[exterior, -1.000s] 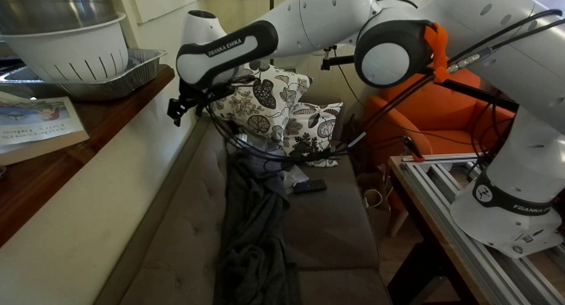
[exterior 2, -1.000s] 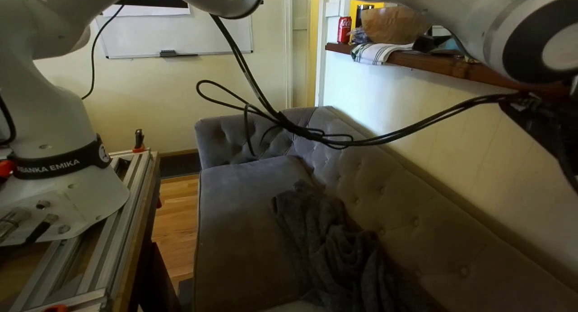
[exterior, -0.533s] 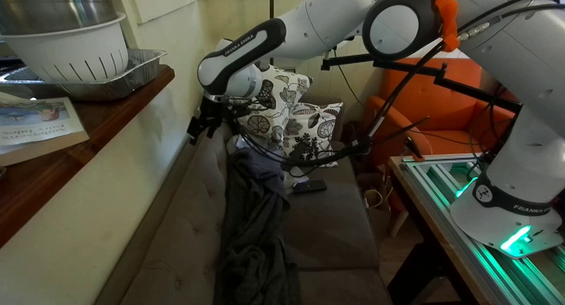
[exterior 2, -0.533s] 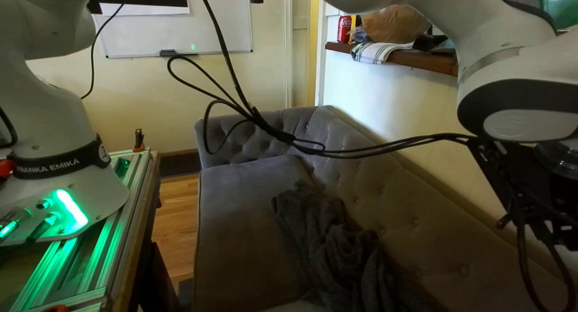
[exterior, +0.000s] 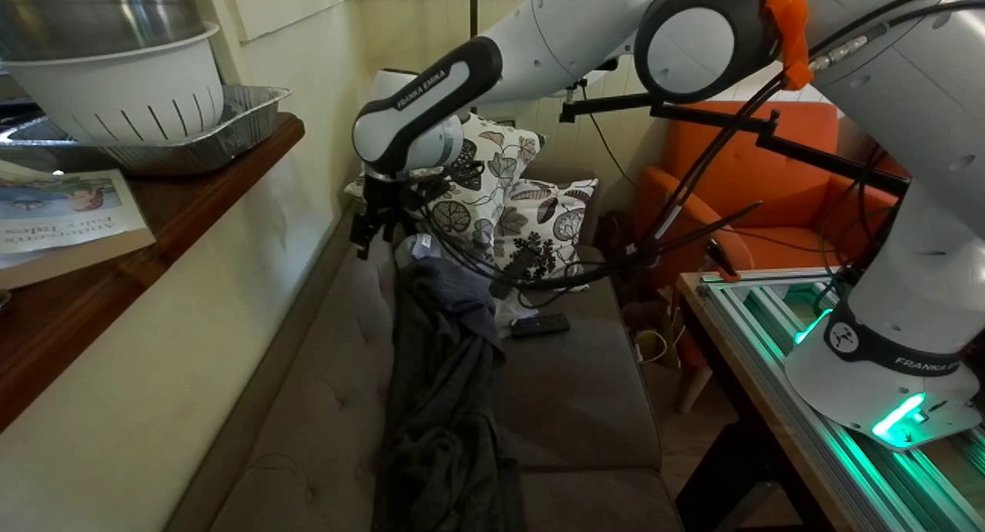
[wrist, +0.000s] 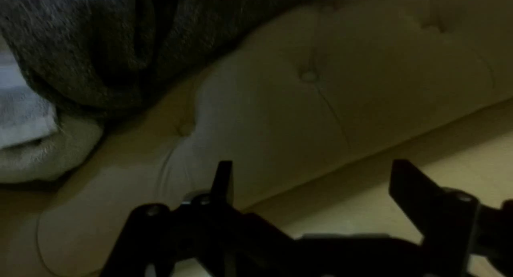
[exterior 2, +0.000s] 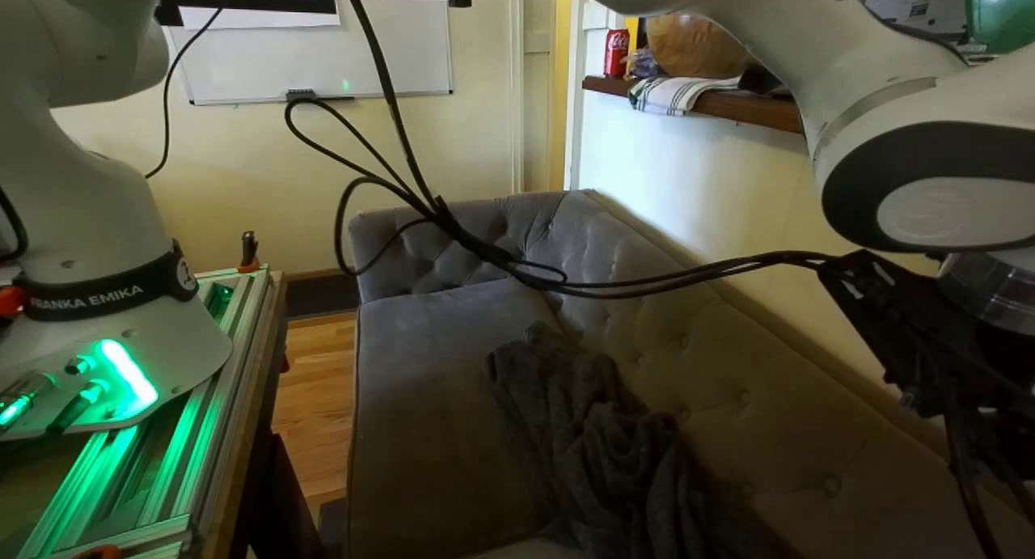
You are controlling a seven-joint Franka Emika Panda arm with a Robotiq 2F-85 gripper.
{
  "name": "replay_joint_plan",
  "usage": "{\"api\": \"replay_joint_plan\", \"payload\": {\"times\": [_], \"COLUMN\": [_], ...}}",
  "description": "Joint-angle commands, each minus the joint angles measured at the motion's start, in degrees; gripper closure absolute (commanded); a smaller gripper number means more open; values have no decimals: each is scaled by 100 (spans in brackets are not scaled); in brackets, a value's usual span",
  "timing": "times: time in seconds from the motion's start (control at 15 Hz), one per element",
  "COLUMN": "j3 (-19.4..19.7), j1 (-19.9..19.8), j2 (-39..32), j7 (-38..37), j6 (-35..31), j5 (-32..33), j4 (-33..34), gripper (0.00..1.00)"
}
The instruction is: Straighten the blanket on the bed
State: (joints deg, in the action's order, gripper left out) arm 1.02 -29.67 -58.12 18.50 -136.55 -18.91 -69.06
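Blanket (exterior: 446, 393): dark grey fabric, showing a fuzzy nap in the wrist view; rumpled into a long, narrow, irregular strip with deep creases and looping folds. Sofa (exterior: 577, 409): grey-brown, smooth upholstery, flat seat cushions (exterior 2: 445, 381), button-tufted backrest (exterior: 331, 378). Pillows (exterior: 562, 220): white cloth, printed with dark plant shapes, leaning at one end. The blanket lies on the seat cushions, close along the backrest. Its long axis follows the sofa's length, roughly parallel to the backrest; one end points toward the pillows, the opposite end toward the armrest (exterior 2: 485, 215), stopping short of it. Gripper (wrist: 312, 178): rigid, black, suspended over the backrest, apart from the blanket. Its fingers (wrist: 223, 182) are spread wide, released.
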Motion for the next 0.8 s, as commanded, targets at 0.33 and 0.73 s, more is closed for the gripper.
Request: {"api": "replay_joint_plan", "payload": {"times": [0.33,0.73], "j3": [196,364], "j1": [58,-1], "j2": [256,-51], "j7": [209,55], "j6": [1682,1706], "j5": [342,372], "j4": [-1321,-1425], "gripper": [0,0]}}
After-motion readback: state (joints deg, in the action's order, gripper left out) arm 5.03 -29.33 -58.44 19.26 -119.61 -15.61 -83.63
